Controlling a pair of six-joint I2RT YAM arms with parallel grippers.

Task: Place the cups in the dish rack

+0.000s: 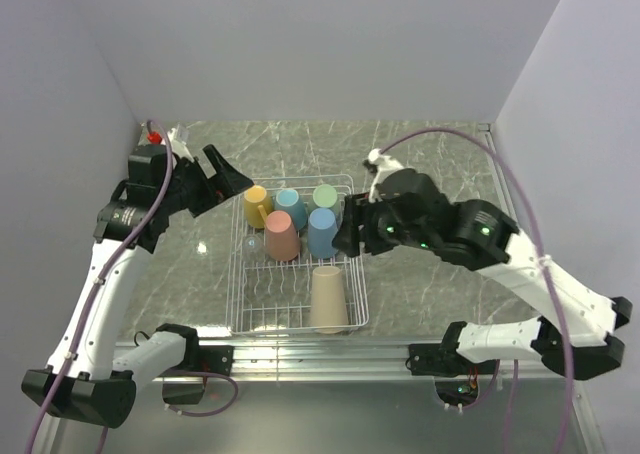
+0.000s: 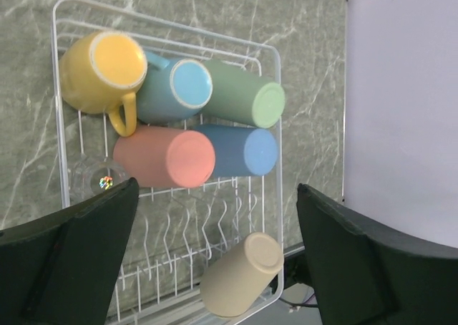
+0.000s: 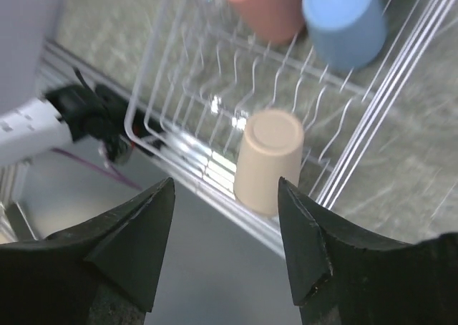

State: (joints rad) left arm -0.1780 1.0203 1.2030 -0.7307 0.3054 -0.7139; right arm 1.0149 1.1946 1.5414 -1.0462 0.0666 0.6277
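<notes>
The white wire dish rack point(image 1: 357, 274) stands mid-table. All six cups are in it, bottoms up. The yellow mug point(image 1: 256, 204), light-blue mug point(image 1: 290, 207) and green cup point(image 1: 325, 196) form the far row. The salmon-pink cup point(image 1: 282, 236) and blue cup point(image 1: 322, 232) sit in front of them, and the beige cup point(image 1: 328, 297) is at the near right. My left gripper point(image 1: 230, 182) is open and empty above the rack's far left corner. My right gripper point(image 1: 346, 234) is open and empty by the rack's right side. The left wrist view shows the rack point(image 2: 275, 74) and the beige cup point(image 2: 242, 275) between the jaws point(image 2: 218, 187). The right wrist view shows the beige cup point(image 3: 266, 160) beyond the jaws point(image 3: 226, 189).
A small clear round thing point(image 1: 251, 244) lies at the rack's left side by the salmon-pink cup. An aluminium rail point(image 1: 330, 354) runs along the table's near edge. A red part point(image 1: 154, 134) sits on my left arm. White walls close in on three sides.
</notes>
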